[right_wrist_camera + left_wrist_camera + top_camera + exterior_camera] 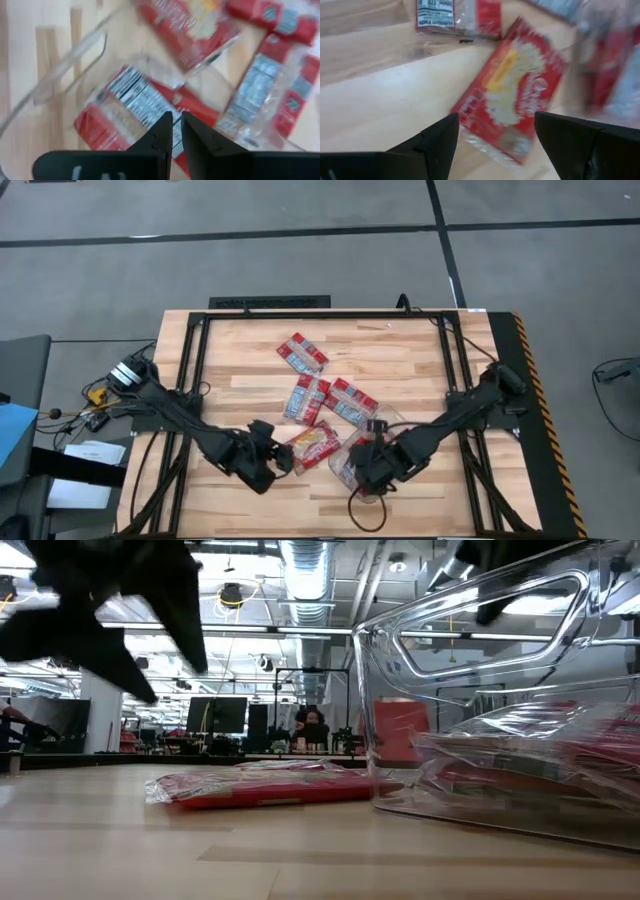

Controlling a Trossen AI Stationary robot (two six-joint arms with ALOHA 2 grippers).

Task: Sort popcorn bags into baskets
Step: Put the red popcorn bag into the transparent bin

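A red popcorn bag (312, 445) with a yellow popcorn picture lies flat on the table, left of the clear plastic basket (392, 423). My left gripper (272, 460) hovers open at the bag's near-left end. In the left wrist view this bag (512, 95) lies ahead of my left gripper (495, 145), between its spread fingers. My right gripper (375, 467) is shut above the basket. In the right wrist view my right gripper (177, 132) hangs over a bag with a bluish-white panel (132, 97) lying inside the basket (75, 55). Three more bags (302, 352) (307, 398) (350, 402) lie flat farther back.
In the low view the basket (470, 690) fills the right side with bags (560, 760) inside, and one bag (270, 785) lies flat on the wood to its left. A black frame (190, 350) borders the table. Bare wood lies toward the far corners. A person sits in the room behind.
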